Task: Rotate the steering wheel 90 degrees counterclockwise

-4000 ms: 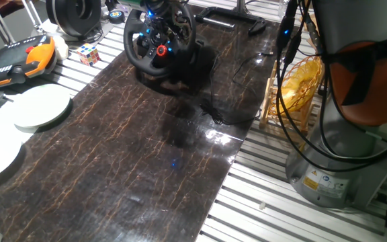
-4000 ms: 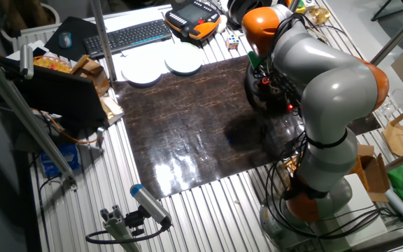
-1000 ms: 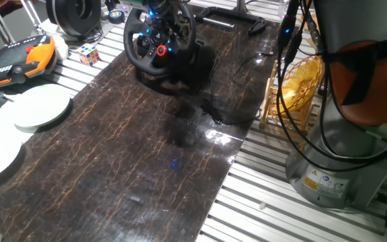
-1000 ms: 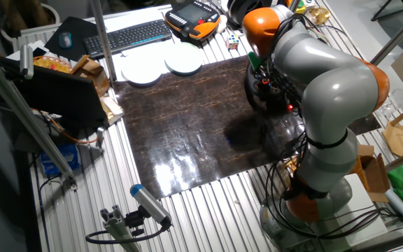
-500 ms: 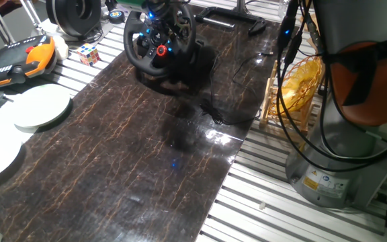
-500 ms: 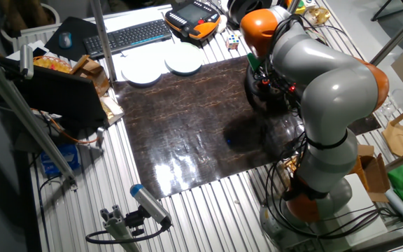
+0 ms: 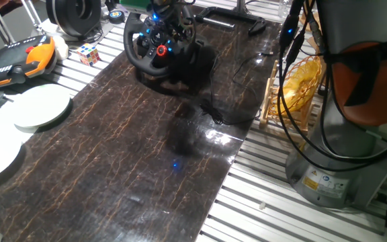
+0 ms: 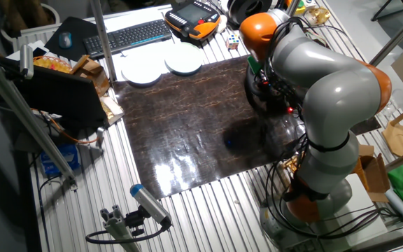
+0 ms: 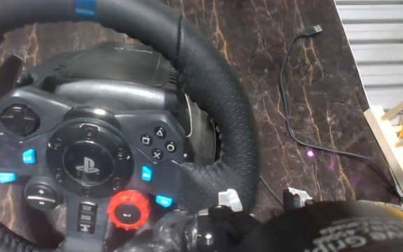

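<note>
Big grey and orange arm (image 8: pixel 327 91) bent down over the far end of the dark bench (image 7: pixel 126 154), claw (image 7: pixel 168 12) at the steering wheel (image 7: pixel 154 42) there, claw's grip cannot be told

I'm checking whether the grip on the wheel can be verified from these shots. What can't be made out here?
- Gripper fingertips: in the hand view both show at the bottom edge with a gap between them, but whether they grip the wheel cannot be told.
- Contact with the rim: in one fixed view the top edge crops the gripper; in the other fixed view the arm covers the wheel.
- Button markings: too small in both fixed views.
</note>
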Tool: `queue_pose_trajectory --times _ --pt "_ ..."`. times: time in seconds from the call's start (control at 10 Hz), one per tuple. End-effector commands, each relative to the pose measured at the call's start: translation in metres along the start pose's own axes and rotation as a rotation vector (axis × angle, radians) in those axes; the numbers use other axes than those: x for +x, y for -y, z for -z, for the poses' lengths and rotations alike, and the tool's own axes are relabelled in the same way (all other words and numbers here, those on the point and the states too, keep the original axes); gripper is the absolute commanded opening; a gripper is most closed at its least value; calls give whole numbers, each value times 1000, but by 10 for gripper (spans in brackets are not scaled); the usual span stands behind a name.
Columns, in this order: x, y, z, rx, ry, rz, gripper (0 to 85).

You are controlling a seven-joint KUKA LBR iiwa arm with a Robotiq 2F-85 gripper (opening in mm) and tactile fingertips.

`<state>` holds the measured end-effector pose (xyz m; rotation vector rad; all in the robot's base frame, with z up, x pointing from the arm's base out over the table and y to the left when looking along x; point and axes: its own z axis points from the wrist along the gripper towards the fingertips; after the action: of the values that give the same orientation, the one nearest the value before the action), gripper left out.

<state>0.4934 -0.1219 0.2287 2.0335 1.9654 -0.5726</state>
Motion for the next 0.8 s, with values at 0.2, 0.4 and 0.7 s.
queue_pose_trajectory --times 0.2,0.4,0.7 --pt "-8 -1 -2 -17 15 8 590" --pt "-11 -1 -4 -17 27 -7 743" --pt "-23 -3 -9 -25 39 39 690"
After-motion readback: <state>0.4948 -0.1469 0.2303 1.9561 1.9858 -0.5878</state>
